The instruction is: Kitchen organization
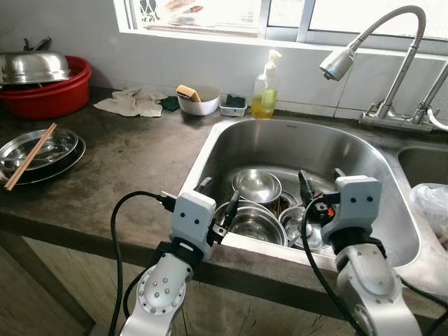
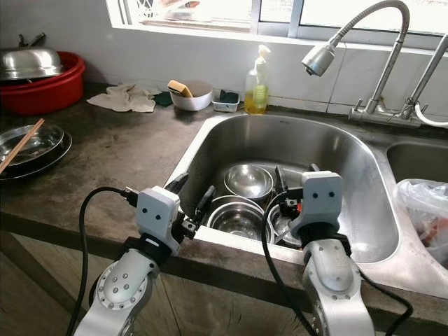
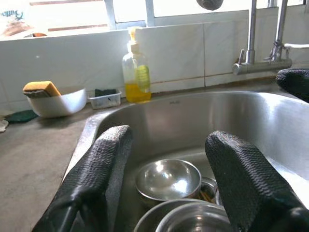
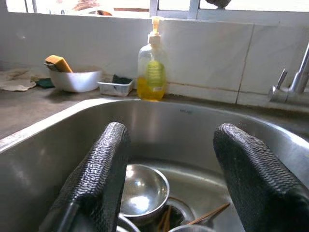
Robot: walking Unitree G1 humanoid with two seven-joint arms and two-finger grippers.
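Both the left gripper (image 1: 218, 198) and right gripper (image 1: 321, 184) hung open over the sink's (image 1: 294, 143) near edge. Stacked steel bowls (image 1: 257, 186) looked light, rigid and slippery; their thin rims seemed the best hold.

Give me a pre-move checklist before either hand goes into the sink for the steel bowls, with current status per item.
1. Left hand open, holding nothing: ok.
2. Right hand open, holding nothing: ok.
3. Steel bowls in reach below both hands, inside the sink: ok.
4. Bowls separate enough to lift one: not ok, the near ones look nested or overlapping.
5. Faucet head off, no water running: ok.
6. Landing spot on the counter left of the sink: ok, bare stretch between the plates with chopsticks and the rim.
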